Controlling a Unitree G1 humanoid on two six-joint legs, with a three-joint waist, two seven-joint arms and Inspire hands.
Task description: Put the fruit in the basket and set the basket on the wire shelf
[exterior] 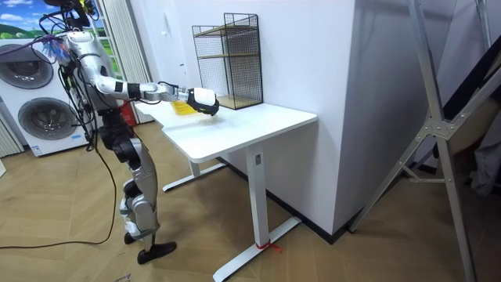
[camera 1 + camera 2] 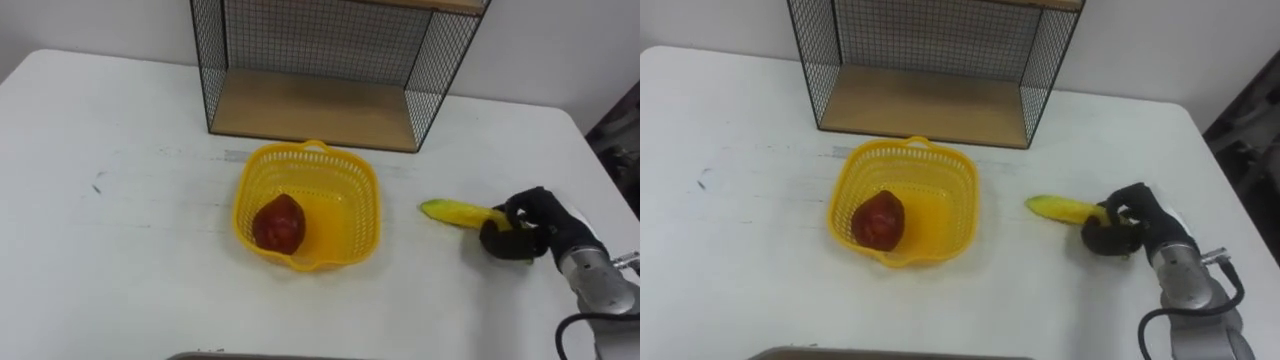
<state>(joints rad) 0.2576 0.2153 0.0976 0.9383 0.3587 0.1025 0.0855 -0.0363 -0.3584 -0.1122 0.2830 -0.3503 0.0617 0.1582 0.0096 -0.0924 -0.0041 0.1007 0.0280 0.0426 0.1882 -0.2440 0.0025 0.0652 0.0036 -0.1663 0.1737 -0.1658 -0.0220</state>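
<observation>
So I'm partway through the fruit-loading step. The red fruit [image 2: 279,224] is already sitting in the yellow basket [image 2: 243,200], over toward its left side. The yellow fruit [image 2: 455,212], which looks like a banana to me, is out on the white table [image 2: 120,250], well to the right of the basket. My right hand [image 2: 525,235] is wrapping its dark fingers around the near end of it, while the tip is pointing back toward the basket. I honestly can't tell if it's clearing the tabletop yet or just lying there in my grip.

The way I'm reading it, the next move is lifting it, swinging it left over the rim and letting go in the free half next to the red one. After that, the basket is going onto the wire shelf [image 2: 310,40], which is standing right behind it at the back of the table.

Materials-wise, the basket is looking like thin plastic lattice, with rounded corners and little handle bumps front and back, so probably light and easy to shove by accident. The shelf is black wire mesh around a flat wooden board. The banana is long, smooth and slightly curved, and I'm guessing it's slippery. The red one is roundish and matte.
</observation>
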